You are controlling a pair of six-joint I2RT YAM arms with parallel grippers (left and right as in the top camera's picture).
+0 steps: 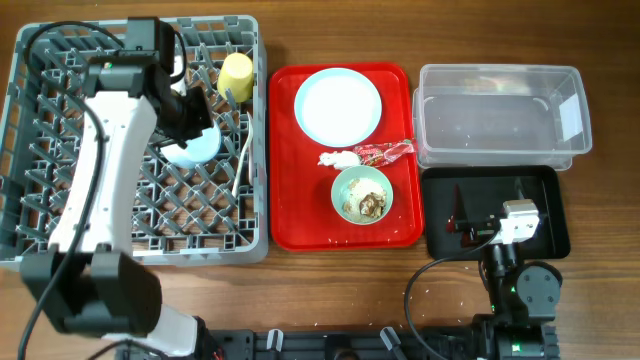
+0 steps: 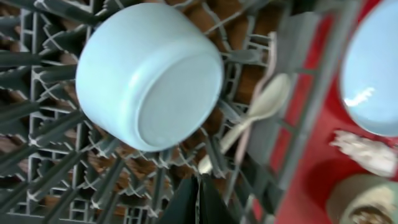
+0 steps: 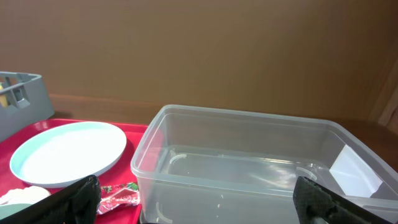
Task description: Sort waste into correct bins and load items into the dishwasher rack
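Observation:
The light blue bowl [image 1: 192, 150] lies upside down in the grey dishwasher rack [image 1: 60, 215]; it also shows in the left wrist view [image 2: 149, 74]. My left gripper [image 2: 199, 200] is shut and empty just beside the bowl, over the rack [image 1: 195, 115]. The yellow cup [image 1: 236, 75] and a white spoon [image 2: 261, 109] lie in the rack. The light blue plate [image 1: 338, 104], white napkin [image 1: 337, 158], red wrapper [image 1: 388, 151] and mint-green bowl [image 1: 362, 193] holding food scraps sit on the red tray [image 1: 300, 225]. My right gripper [image 3: 202, 205] is open over the black tray [image 1: 540, 225], facing the clear tub [image 3: 249, 162].
The clear tub [image 1: 500, 110] stands behind the black tray at the right. The rack's upright pegs surround the bowl. Bare wooden table shows along the front edge.

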